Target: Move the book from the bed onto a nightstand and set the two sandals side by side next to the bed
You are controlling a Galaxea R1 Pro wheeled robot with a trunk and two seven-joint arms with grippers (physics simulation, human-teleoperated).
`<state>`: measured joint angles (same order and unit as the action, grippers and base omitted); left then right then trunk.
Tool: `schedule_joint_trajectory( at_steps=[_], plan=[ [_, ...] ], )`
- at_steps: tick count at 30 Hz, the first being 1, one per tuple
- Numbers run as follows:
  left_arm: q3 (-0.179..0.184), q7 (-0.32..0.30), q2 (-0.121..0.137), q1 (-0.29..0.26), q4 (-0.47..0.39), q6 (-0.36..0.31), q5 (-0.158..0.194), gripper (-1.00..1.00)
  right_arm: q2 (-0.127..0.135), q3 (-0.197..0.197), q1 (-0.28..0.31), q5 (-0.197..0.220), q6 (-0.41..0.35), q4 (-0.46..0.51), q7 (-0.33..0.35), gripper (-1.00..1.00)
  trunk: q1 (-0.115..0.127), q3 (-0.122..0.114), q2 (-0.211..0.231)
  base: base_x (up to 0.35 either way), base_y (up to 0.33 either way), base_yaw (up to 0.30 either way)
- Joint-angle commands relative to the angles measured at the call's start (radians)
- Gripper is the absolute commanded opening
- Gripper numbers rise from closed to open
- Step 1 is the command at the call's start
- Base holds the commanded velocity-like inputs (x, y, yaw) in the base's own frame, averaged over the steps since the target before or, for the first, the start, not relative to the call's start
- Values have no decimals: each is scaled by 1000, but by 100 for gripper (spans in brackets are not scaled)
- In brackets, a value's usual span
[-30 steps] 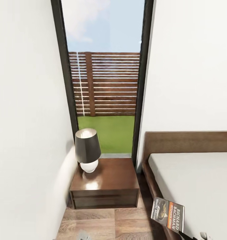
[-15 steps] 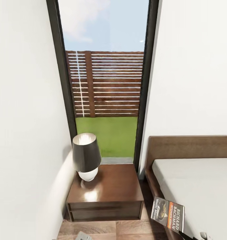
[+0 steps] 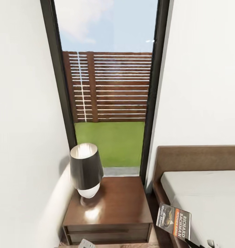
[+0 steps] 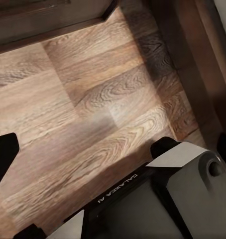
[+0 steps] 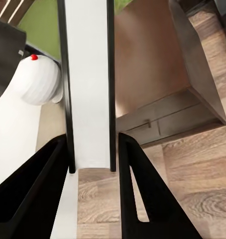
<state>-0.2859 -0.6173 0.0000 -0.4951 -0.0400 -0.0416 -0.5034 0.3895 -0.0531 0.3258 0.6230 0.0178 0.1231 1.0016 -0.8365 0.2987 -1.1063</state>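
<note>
Dark paperback book with orange band, edge clamped between right claw fingers

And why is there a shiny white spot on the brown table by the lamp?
In the head view, the nightstand has a glossy top, so it mirrors the bright lamp as a pale glare patch, with a dark shadow by the lamp's base. In the right wrist view, the book held edge-on looks stretched, being close to the camera.
</note>
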Motion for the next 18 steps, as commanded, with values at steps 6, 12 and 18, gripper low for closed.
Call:
schedule_joint_trajectory(
  at_steps=[6, 12, 18],
  plan=[
    [-9, -4, 0, 0, -1, -4, -7, 100, 0, -10, 1, -3, 2, 0, 3, -100, -1, 1, -1, 260, 0, 0],
    [-9, -5, 0, 0, -1, -4, -7, 100, 0, -10, 1, -3, 2, 0, 3, -100, -1, 1, -1, 55, 0, 0],
    [-9, -5, 0, 0, -1, -4, -7, 100, 0, -10, 1, -3, 2, 0, 3, -100, -1, 1, -1, 232, 0, 0]
  ],
)
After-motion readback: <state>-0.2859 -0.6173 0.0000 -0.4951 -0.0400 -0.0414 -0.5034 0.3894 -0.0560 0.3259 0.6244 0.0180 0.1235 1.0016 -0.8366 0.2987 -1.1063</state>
